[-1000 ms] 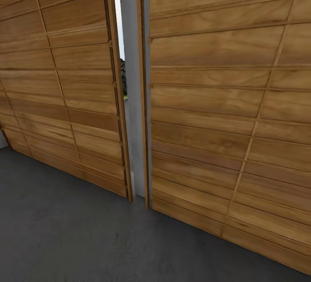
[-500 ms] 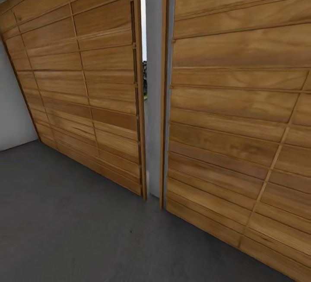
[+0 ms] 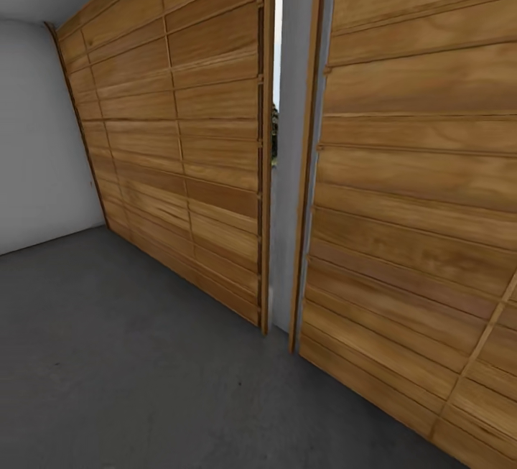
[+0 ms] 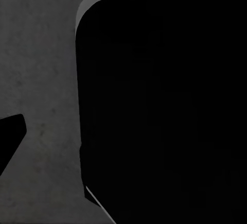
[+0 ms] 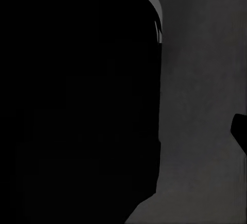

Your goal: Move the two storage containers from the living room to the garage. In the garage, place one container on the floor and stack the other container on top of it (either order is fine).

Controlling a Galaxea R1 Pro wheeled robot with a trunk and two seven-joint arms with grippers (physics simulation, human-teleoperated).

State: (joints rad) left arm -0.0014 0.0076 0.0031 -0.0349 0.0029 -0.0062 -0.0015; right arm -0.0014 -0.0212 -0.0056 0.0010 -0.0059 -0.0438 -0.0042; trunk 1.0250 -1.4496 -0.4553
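The head view faces the garage's two wood-slat door panels (image 3: pixel 187 146), their slats running horizontally, with a narrow grey post (image 3: pixel 291 167) between them. A plain white-grey wall (image 3: pixel 36 131) stands at the left. The floor (image 3: pixel 122 354) is dark mottled concrete. Each wrist view shows that floor beside a large black rounded shape (image 4: pixel 164 105); whether the jaws are spread or pressed together cannot be told.

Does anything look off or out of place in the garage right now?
Nothing is spilled or broken. One oddity: the two wood-slat door panels do not meet, leaving a narrow gap with daylight and greenery showing through beside a grey post. The concrete floor is plain, mottled grey.
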